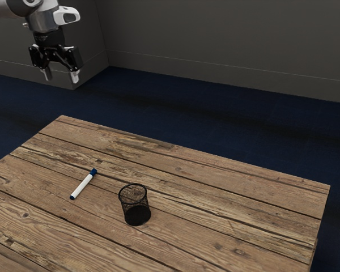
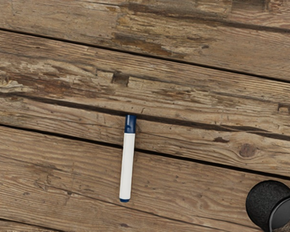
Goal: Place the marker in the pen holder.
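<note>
High above the table, at the exterior view's upper left, my gripper [image 1: 62, 75] is open, its two fingers apart with nothing between them. The marker [image 1: 83, 185], white with a blue cap and a blue end, lies flat on the wood; in the wrist view the marker [image 2: 127, 162] lies below my hand. A black mesh pen holder [image 1: 136, 206] stands upright to the marker's right in the exterior view, a short gap between them. Part of the pen holder [image 2: 267, 205] appears in the wrist view, and no marker is seen in it.
The wooden plank table [image 1: 215, 192] has its far edge running across the exterior view. Beyond it are a dark blue floor [image 1: 215, 124] and a grey wall [image 1: 226, 45].
</note>
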